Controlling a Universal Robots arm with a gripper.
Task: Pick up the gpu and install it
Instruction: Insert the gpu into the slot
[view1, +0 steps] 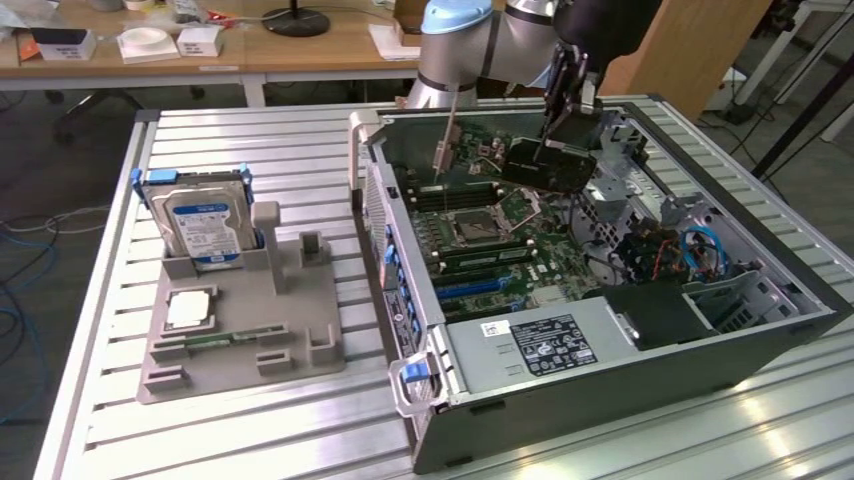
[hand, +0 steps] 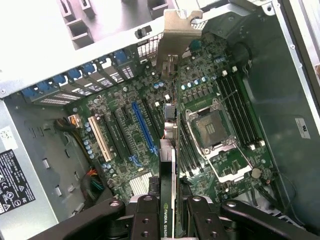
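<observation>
The gpu (view1: 545, 165) is a dark flat card that hangs inside the open computer case (view1: 747, 360), above the green motherboard (view1: 527, 250). My gripper (view1: 567, 105) comes down from above and is shut on the card's top edge. In the wrist view the gpu (hand: 169, 165) runs edge-on away from my gripper (hand: 170, 212), with its silver end bracket (hand: 175, 40) near the case's rear wall. Both fingers (hand: 147, 215) press the card's faces. The blue expansion slot (hand: 142, 127) lies beside the card, apart from it.
A grey holder tray (view1: 240, 370) on the slatted table holds a hard drive (view1: 200, 225) upright, a processor chip (view1: 187, 308) and a memory stick (view1: 220, 340). The power supply (view1: 547, 345) and the cables (view1: 694, 250) crowd the case's near end. The processor socket (hand: 212, 130) stands open.
</observation>
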